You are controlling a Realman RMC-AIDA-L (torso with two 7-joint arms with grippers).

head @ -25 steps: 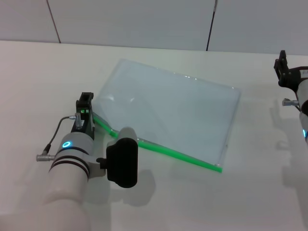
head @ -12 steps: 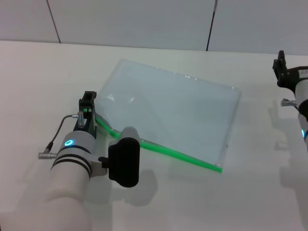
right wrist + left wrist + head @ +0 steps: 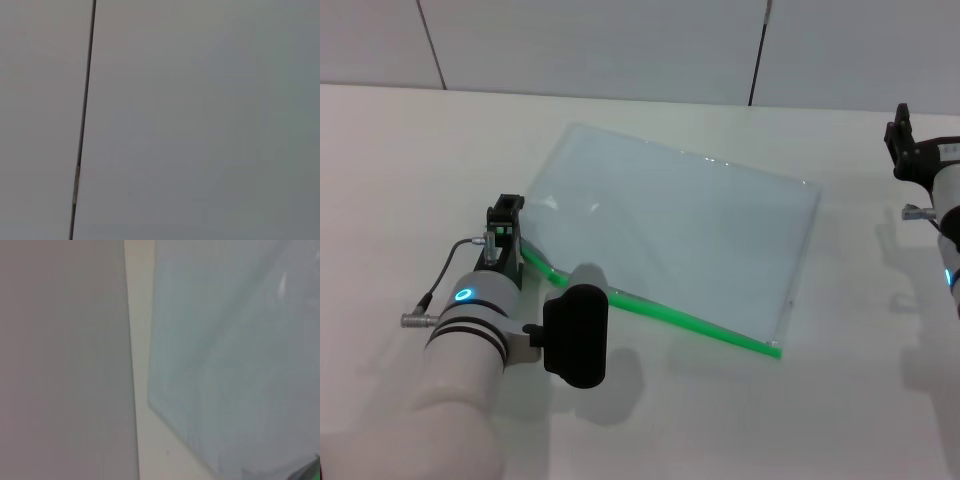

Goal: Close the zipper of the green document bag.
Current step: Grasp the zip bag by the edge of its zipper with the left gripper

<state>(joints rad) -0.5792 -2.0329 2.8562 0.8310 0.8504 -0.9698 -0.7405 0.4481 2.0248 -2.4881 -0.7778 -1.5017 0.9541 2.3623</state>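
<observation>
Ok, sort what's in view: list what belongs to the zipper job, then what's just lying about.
Belongs to the job:
- green document bag, flat on the table
- zipper along its near edge
- left hand at the bag's left corner

Not part of it:
- right hand, off at the table's far right
- white table
- nothing else lying about

A white tabletop [image 3: 740, 420] fills most of the head view. Along the top runs a pale panelled wall [image 3: 590, 45], with dark seams, possibly panel joints.
</observation>
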